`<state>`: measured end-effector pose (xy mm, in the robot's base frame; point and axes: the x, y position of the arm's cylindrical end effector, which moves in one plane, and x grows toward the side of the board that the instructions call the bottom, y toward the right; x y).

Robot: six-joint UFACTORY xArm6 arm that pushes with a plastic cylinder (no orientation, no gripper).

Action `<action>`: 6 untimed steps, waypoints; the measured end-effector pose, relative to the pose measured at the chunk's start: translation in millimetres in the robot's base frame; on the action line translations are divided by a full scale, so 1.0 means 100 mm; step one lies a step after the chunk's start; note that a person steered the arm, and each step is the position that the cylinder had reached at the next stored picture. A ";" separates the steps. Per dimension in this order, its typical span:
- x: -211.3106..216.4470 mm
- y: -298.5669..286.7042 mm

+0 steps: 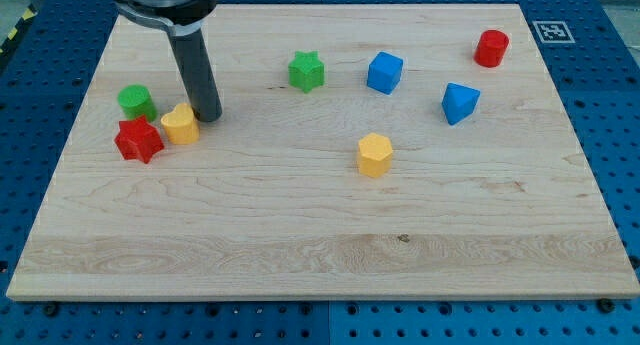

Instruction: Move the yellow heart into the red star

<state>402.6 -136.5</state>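
The yellow heart (181, 124) lies at the view's left, touching the red star (138, 140) on the star's right side. My tip (208, 116) rests on the board just to the right of the yellow heart, close against it. The dark rod rises from there to the view's top left.
A green cylinder (135, 100) stands just above the red star. A green star (307, 71), a blue cube (384, 72), a blue block (459, 102), a red cylinder (491, 48) and a yellow hexagon (374, 154) lie further right on the wooden board (320, 255).
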 end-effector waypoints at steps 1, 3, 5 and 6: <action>-0.01 0.40; 0.27 0.25; 0.25 -0.45; 0.20 -0.27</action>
